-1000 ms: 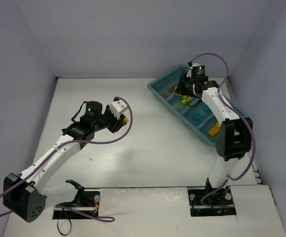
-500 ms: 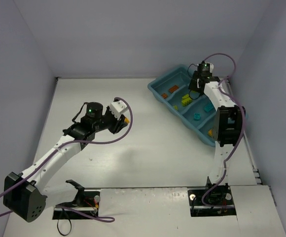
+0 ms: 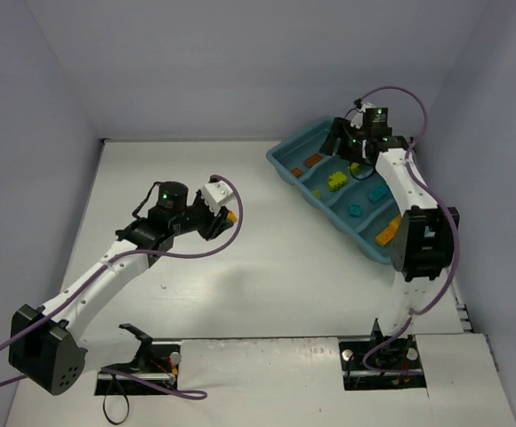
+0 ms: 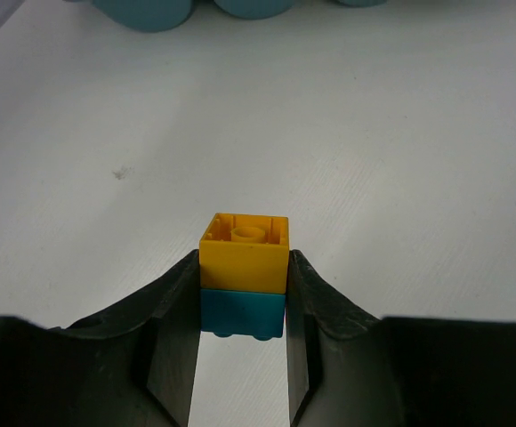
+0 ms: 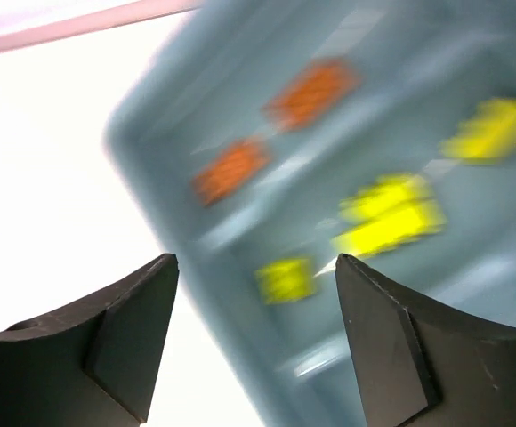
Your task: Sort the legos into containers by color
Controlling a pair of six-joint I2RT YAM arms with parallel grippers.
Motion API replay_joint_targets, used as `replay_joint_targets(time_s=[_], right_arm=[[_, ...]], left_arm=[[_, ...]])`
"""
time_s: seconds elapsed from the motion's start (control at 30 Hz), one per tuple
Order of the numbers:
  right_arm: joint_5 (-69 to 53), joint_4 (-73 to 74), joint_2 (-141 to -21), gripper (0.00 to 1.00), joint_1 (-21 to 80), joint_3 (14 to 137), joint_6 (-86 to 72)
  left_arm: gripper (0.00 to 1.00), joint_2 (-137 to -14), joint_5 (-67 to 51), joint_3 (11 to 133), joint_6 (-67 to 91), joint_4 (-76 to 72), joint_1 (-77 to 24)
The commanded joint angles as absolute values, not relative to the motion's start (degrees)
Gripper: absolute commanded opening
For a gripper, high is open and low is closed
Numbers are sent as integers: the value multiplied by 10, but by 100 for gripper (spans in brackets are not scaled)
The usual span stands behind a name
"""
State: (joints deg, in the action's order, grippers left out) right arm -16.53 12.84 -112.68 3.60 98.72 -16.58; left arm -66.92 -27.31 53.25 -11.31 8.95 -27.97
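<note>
I see my left end effector (image 4: 242, 307) clamping a yellow-on-cyan lego stack (image 4: 244, 253) above mid-desk; my right end effector (image 5: 253, 285) hangs wide and empty over the tray (image 5: 162, 191).

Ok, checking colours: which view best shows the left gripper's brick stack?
Left wrist: the yellow-and-cyan stack sits close, clamped between the fingers. Top external shows only a yellow speck; right wrist, nothing.

My brick stack (image 4: 243, 267), lower centre, is yellow-orange over cyan. The tray (image 3: 290, 158), upper right, is teal, with orange bricks (image 3: 312, 161) and lime bricks (image 3: 336, 181).
</note>
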Motion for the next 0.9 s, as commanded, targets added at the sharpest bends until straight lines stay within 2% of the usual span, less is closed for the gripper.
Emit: replay_joint_targets(time_s=[0.0,0.1,0.23,0.4,0.6,0.87], right_arm=[[-376,107,-1022,67,71,965,-161],[-447,108,-990,67,121,928,-178],[-485,107,-968,70,198,901,-207],[-476,98,-962,72,290,896,-231],[-469,85,-967,71,332,893,-249],[-459,81,-977,64,366,888,-256]], left_arm=[[13,-663,-307,581,-137,50,-279],[13,-660,-312,586,-146,52,-279],[13,-660,-315,597,-153,63,-279],[13,-658,-315,604,-154,70,-279],[13,-653,-311,605,-156,71,-279],[13,-643,-309,604,-155,73,-279]])
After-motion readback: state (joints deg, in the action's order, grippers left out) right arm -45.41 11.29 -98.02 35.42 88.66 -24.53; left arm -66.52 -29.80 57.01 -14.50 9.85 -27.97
